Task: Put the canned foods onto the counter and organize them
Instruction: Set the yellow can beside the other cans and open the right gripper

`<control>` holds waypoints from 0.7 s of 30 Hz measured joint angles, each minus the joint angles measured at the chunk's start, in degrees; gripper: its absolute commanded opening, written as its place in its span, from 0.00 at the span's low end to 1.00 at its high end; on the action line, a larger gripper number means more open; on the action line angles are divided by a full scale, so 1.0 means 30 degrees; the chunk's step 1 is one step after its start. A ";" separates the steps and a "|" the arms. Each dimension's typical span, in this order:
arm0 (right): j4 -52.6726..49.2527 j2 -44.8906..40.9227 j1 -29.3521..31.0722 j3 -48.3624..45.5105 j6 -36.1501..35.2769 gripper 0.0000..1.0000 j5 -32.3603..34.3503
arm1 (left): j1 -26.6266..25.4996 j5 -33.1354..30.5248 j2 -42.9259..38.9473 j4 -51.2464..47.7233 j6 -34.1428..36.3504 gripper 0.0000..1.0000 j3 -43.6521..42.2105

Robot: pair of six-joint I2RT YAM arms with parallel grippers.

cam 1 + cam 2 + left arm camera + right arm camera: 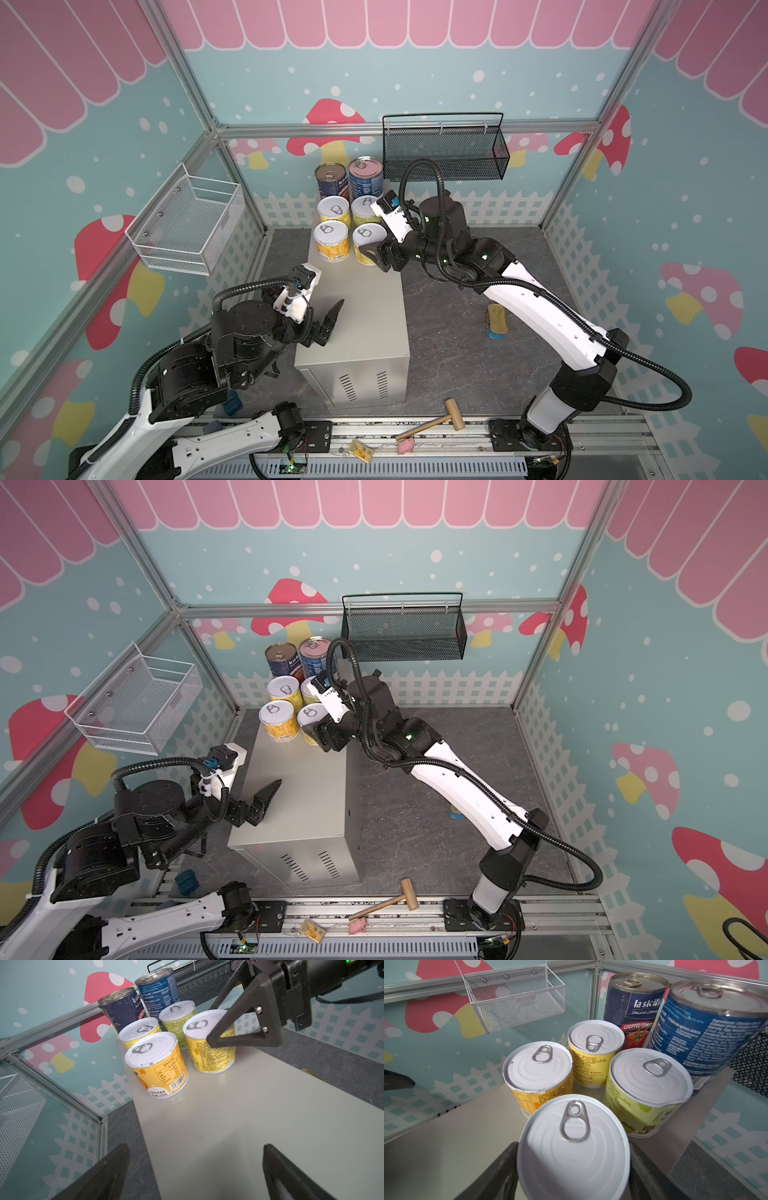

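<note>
Bare counter [365, 324] front, cans [331, 232] seemingly packed tight behind

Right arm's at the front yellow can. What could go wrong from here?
1. Fingers of the right gripper flank the short yellow-label can. The yellow-green can stands close beside it, so a skewed move could knock it.
2. That can stands near the side edge of the beige metal counter; an outward push might tip it off.
3. The gold-topped rectangular tin lies on the floor beside the right arm, easy to clip.
</note>
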 measured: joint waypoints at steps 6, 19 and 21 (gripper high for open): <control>0.0321 0.0153 0.0000 0.0007 0.0000 0.75 0.0386 | 0.0000 0.0000 0.0036 -0.0007 0.0000 0.99 0.0255; 0.0816 0.0423 -0.0029 0.0029 -0.0007 0.75 0.0627 | 0.0000 -0.0007 0.0029 -0.0066 0.0015 0.99 0.0430; 0.0816 0.0423 -0.0036 0.0029 -0.0007 0.75 0.0670 | 0.0000 -0.0007 0.0036 -0.0102 0.0022 0.99 0.0430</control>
